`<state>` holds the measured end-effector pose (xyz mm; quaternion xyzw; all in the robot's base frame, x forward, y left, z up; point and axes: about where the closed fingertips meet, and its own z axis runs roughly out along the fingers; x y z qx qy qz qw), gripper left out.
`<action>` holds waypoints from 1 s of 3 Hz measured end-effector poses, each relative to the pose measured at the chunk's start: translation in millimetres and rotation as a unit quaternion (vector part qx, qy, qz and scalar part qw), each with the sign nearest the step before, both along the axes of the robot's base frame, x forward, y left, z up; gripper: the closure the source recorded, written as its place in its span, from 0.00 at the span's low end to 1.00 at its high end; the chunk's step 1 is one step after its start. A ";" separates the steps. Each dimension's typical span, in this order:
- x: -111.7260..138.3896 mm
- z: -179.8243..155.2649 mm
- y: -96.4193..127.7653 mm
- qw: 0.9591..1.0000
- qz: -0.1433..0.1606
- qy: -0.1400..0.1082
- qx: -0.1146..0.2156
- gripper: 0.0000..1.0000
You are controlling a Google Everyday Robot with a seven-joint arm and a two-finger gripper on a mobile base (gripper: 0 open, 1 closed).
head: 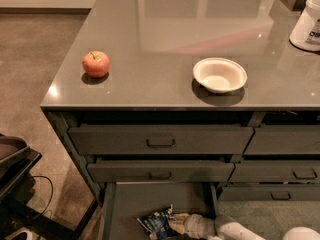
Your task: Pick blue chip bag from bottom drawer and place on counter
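The blue chip bag (154, 224) lies crumpled on the grey floor of the open bottom drawer (150, 199), near the bottom edge of the view. My gripper (176, 221) reaches in from the lower right, low inside the drawer. Its tan fingers (181, 223) are closed on the bag's right edge. The white arm (235, 230) behind it is cut off by the frame. The glossy dark-grey counter (165, 44) spans the top of the cabinet above.
A red apple (96, 64) sits on the counter's left side and a white bowl (219, 75) near its front edge. A white container (307, 21) stands at the far right. Two closed handled drawers (160, 141) sit above the open one. Dark equipment (15, 169) stands on the floor at left.
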<state>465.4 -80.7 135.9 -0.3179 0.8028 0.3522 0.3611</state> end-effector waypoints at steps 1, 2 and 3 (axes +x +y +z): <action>0.0 0.1 0.0 1.000 0.000 0.000 0.000 1.00; 0.1 13.6 3.8 1.000 0.009 -0.008 0.010 1.00; 2.7 49.0 0.6 1.000 0.010 -0.021 -0.002 1.00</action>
